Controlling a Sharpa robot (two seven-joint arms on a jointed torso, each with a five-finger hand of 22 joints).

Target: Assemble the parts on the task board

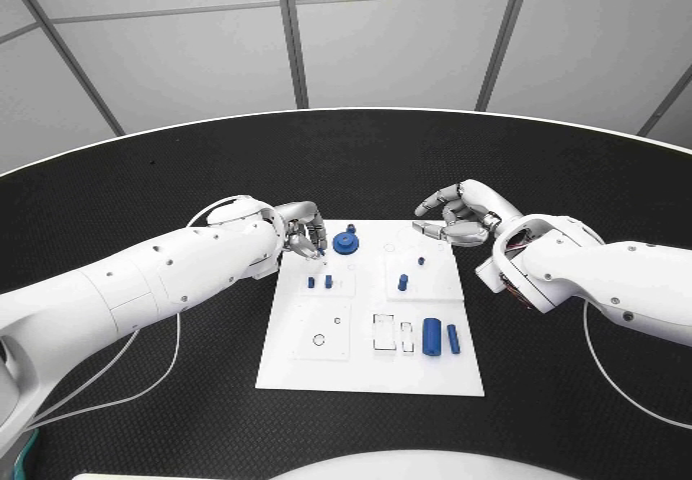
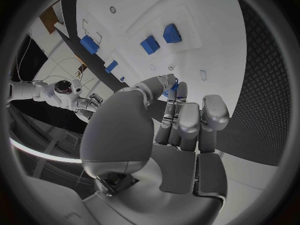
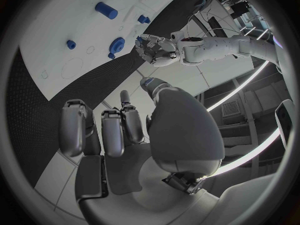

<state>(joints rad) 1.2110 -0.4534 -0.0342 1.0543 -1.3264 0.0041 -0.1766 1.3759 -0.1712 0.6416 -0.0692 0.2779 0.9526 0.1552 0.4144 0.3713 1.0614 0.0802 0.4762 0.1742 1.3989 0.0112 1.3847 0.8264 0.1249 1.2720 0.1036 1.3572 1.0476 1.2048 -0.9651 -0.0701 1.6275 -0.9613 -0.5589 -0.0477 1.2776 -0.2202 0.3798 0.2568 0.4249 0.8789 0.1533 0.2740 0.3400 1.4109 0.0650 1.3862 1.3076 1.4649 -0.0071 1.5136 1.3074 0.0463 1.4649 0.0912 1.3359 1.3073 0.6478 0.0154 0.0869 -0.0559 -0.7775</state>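
The white task board (image 1: 368, 372) lies in the middle of the table. On it stand a round blue knob (image 1: 345, 241), two small blue pegs (image 1: 320, 282) and another peg (image 1: 404, 283). A blue cylinder (image 1: 431, 333) and a thin blue bar (image 1: 453, 338) lie lower right. My left hand (image 1: 299, 235) hovers at the board's far left corner, fingers curled, pinching a small blue part (image 2: 173, 88) between thumb and finger. My right hand (image 1: 459, 215) hangs just off the far right corner, fingers curled in with nothing in them (image 3: 119, 130).
The black table (image 1: 159, 200) surrounds the board on all sides. A ring outline (image 1: 320, 342) and a rectangular slot (image 1: 384, 333) mark the board's near half. White cables (image 1: 159, 370) trail under my left arm.
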